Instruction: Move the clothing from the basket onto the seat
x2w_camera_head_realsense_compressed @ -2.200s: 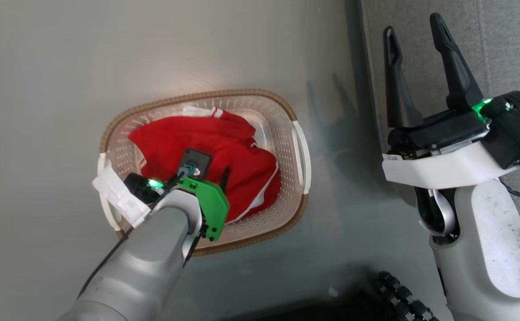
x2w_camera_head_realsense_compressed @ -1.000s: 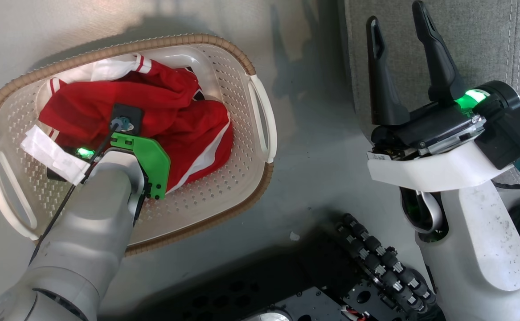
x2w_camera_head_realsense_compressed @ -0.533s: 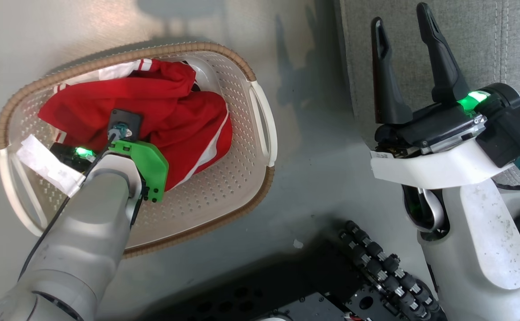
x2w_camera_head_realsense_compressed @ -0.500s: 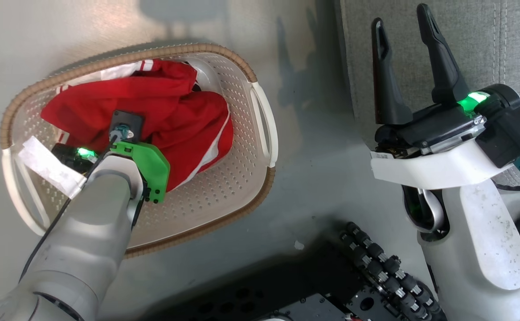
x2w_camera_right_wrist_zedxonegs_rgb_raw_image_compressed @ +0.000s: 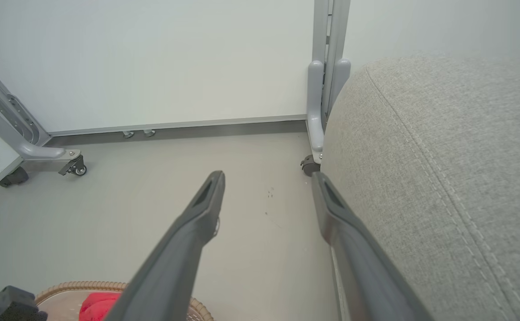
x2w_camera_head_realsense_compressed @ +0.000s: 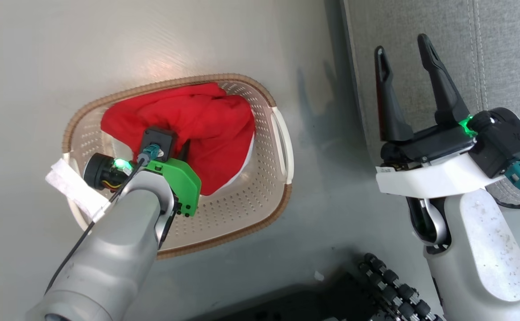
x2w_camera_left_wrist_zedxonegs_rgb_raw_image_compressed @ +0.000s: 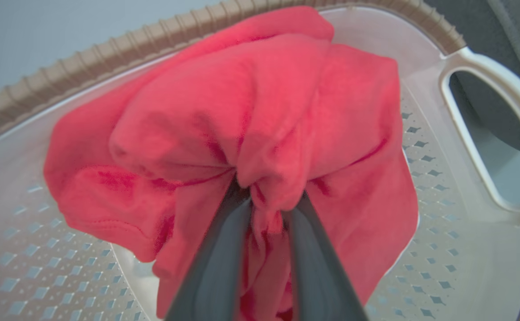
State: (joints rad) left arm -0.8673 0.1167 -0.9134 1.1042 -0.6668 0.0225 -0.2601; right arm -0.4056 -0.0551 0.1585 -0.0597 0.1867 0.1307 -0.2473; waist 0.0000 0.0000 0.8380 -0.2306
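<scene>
We are pinching the clothing [x2w_camera_left_wrist_zedxonegs_rgb_raw_image_compressed: 260,111] with our left gripper [x2w_camera_left_wrist_zedxonegs_rgb_raw_image_compressed: 266,200]. In the left wrist view the two dark fingers are pressing almost together on a gathered fold of the red fabric, with only that fold between them. The rest of the garment is bulging up and around the fingertips in a loose bunch.

In the head view the clothing [x2w_camera_head_realsense_compressed: 197,129] is sitting inside the basket [x2w_camera_head_realsense_compressed: 242,200], heaped toward the far side, with its top edge reaching the brown rim. A thin white trim is showing along its lower right edge. It may be partly lifted, but the bunch is hiding its own underside, so we cannot tell whether it is resting on the perforated bottom. Our left forearm is reaching in over the near rim.

The basket is standing on the pale floor [x2w_camera_head_realsense_compressed: 108,44]. Its white side handle [x2w_camera_head_realsense_compressed: 288,147] is facing the seat [x2w_camera_head_realsense_compressed: 500,53], with a strip of floor lying between the two.

Our right gripper [x2w_camera_head_realsense_compressed: 400,43] is hanging wide open and holding nothing, its fingers pointing up the view at the seat's edge. In the right wrist view those fingers [x2w_camera_right_wrist_zedxonegs_rgb_raw_image_compressed: 206,205] are standing well spread. The grey seat [x2w_camera_right_wrist_zedxonegs_rgb_raw_image_compressed: 442,156] is lying just beside the right-hand one, and the floor is running on beyond.
</scene>
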